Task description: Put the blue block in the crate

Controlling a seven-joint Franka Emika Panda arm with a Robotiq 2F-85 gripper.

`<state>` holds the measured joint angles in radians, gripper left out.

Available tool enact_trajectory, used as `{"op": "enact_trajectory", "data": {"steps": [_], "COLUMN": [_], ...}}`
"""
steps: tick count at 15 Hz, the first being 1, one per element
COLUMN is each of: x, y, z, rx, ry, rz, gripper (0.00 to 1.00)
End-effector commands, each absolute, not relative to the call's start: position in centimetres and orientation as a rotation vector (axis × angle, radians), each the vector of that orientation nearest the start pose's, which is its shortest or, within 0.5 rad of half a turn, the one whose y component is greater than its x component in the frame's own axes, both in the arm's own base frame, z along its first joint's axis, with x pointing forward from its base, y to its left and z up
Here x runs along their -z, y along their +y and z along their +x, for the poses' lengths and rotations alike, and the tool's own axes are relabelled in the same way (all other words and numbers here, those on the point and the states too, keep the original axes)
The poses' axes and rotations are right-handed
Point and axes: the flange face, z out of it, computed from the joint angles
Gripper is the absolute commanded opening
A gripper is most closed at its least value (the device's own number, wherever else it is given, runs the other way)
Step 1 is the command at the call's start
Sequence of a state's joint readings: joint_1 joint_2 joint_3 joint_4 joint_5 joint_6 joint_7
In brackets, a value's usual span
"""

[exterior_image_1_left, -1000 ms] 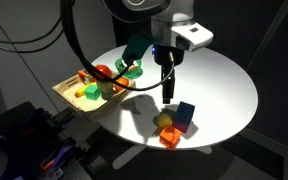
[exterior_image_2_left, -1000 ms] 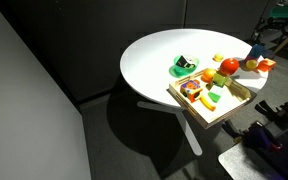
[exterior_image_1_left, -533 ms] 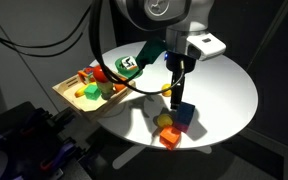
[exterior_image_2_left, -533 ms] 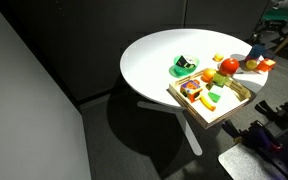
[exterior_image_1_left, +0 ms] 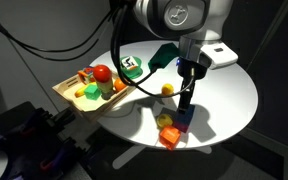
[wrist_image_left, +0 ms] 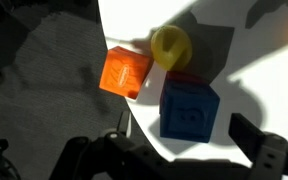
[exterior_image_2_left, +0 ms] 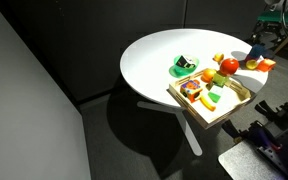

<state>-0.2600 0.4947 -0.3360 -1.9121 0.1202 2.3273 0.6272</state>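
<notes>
The blue block (wrist_image_left: pixel 189 110) sits on a red block on the white round table (exterior_image_1_left: pixel 229 85), touching a yellow round piece (wrist_image_left: pixel 170 45) and close to an orange block (wrist_image_left: pixel 125 72). In an exterior view the blue block (exterior_image_1_left: pixel 185 119) is near the table's front edge. My gripper (wrist_image_left: pixel 184 140) is open and empty, above the blue block; it also shows in an exterior view (exterior_image_1_left: pixel 187 104). The wooden crate (exterior_image_1_left: pixel 69 97) stands at the table's left edge and holds several toy foods. It also shows in an exterior view (exterior_image_2_left: pixel 199 113).
A green plate (exterior_image_1_left: pixel 134 68) with a small dark-and-white item lies beside the crate. A small yellow ball (exterior_image_1_left: pixel 167 90) lies on the table behind the blocks. A red tomato (exterior_image_1_left: pixel 102 73) stands tall in the crate. The table edge is close to the blocks.
My gripper has moved right, away from the green plate, and come down over the blue block. The blocks and the crate have not moved.
</notes>
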Motion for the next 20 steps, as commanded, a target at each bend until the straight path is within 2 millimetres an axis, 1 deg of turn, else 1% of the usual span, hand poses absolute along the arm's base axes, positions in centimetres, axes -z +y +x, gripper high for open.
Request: {"op": "enact_trajectory", "data": {"steps": [1,9,20], "x": [-24.0,-22.2,-21.4], "y": [-35.1,-35.4,-35.5], "z": [53.5,54.5,54.7], "rx": [-0.099,-0.108,-0.111], "ry": [1.969,1.97,1.962], "rz": [-2.536,-2.555,-2.564], "gripper": [1.0,1.0,1.0]}}
